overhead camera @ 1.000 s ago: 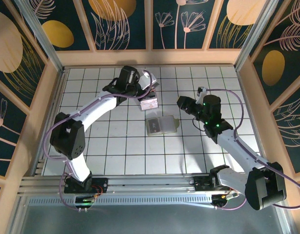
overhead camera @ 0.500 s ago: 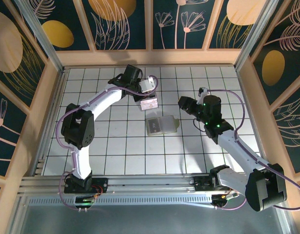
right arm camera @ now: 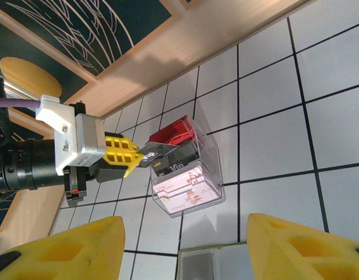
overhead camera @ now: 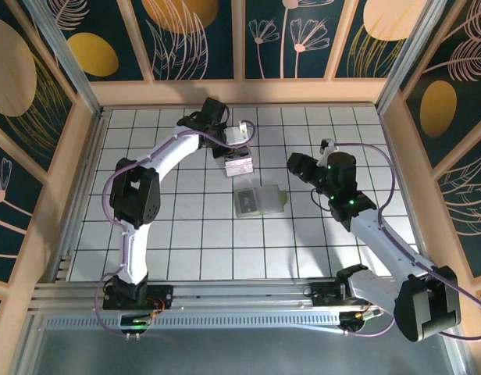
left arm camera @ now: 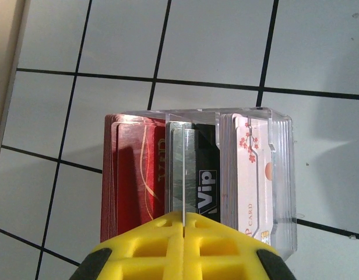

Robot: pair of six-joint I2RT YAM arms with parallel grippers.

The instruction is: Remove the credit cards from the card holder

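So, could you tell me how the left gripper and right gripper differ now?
The left gripper is shut, pinching a thin sheet inside the clear box of cards; the right gripper is open and holds nothing. The left gripper is at that box; the right gripper hangs clear of it. Both have yellow fingers.

White arms [overhead camera: 169,155], black joints [overhead camera: 133,199], purple cables [right arm camera: 13,103], yellow tool fingers [left arm camera: 147,254].

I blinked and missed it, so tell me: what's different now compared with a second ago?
The left arm folded its elbow up and inward, and its wrist shifted a little farther back. The left fingers stayed pinched shut at the clear card box. The box, the flat wallet and the open right fingers stayed put.
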